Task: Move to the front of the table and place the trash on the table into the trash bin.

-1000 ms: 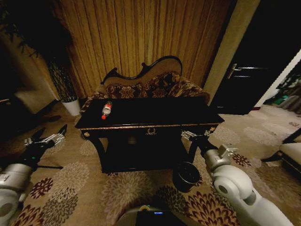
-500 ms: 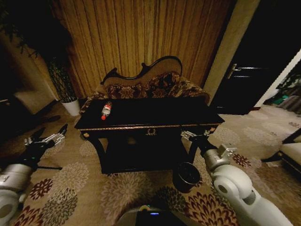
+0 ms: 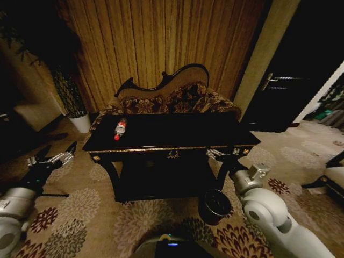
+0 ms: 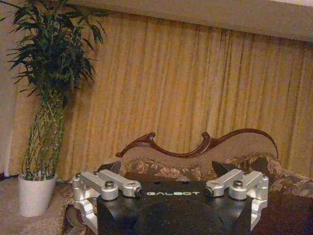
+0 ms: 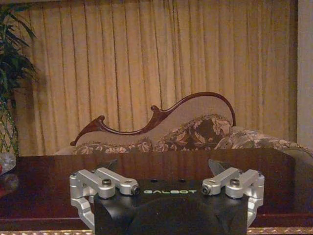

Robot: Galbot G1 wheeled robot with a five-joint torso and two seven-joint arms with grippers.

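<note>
Closer now, glossy black gold-trimmed table (image 3: pixel 177 131) looms; both grippers, left gripper (image 3: pixel 54 157), right gripper (image 3: pixel 221 153), spread wide, empty; I'd square up to its front.

The table (image 3: pixel 177 134) stands at the centre, with the sofa (image 3: pixel 172 99) right behind it and the curtain (image 3: pixel 161 43) farther back; the bottle (image 3: pixel 120 129) lies on the table's far left corner; the trash bin (image 3: pixel 214 205) sits on the carpet (image 3: pixel 80 209) near the table's near right leg; the potted plant (image 3: pixel 75 105) stands far left of the table.
</note>
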